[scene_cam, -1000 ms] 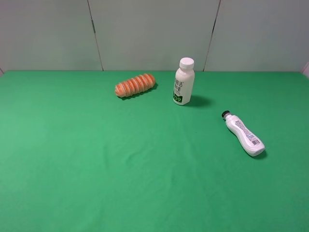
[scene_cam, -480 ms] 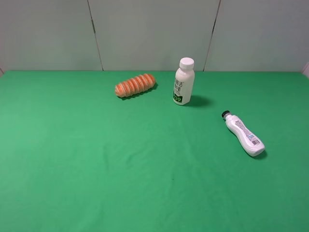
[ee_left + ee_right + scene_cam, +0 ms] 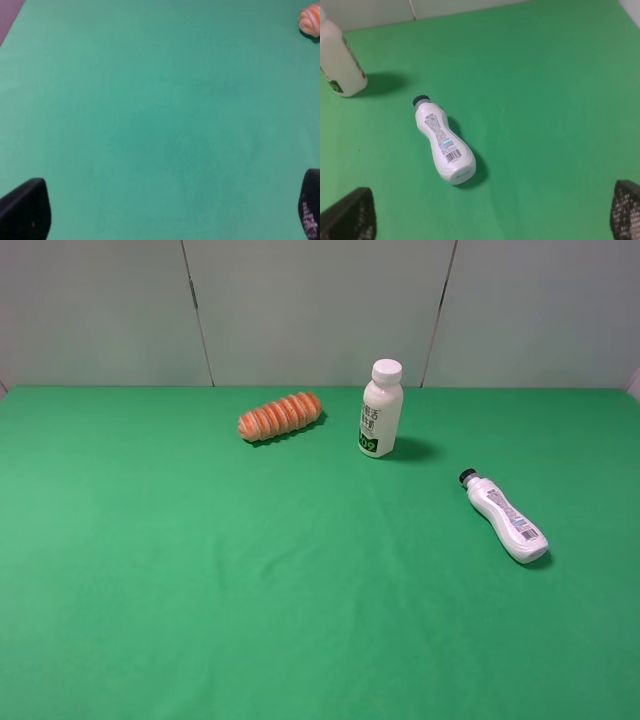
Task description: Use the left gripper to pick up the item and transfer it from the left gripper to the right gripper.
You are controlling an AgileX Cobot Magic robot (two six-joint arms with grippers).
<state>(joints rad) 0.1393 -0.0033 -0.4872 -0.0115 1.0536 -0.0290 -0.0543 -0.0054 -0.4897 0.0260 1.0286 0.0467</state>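
Observation:
The item, a small waisted white bottle with a black cap (image 3: 505, 519), lies on its side on the green cloth at the right, cap pointing to the back left. It also shows in the right wrist view (image 3: 443, 141), lying between and ahead of the right gripper's (image 3: 492, 212) two spread fingertips (image 3: 352, 214). The right gripper is open and empty. The left gripper (image 3: 167, 210) is open and empty over bare green cloth, its fingertips (image 3: 27, 210) at the picture's lower corners. Neither arm shows in the exterior high view.
A taller white-capped bottle with a green label (image 3: 381, 410) stands upright at the back middle; it shows in the right wrist view (image 3: 337, 62). An orange ridged roll (image 3: 280, 416) lies at the back left of it; its end shows in the left wrist view (image 3: 310, 21). A grey wall stands behind.

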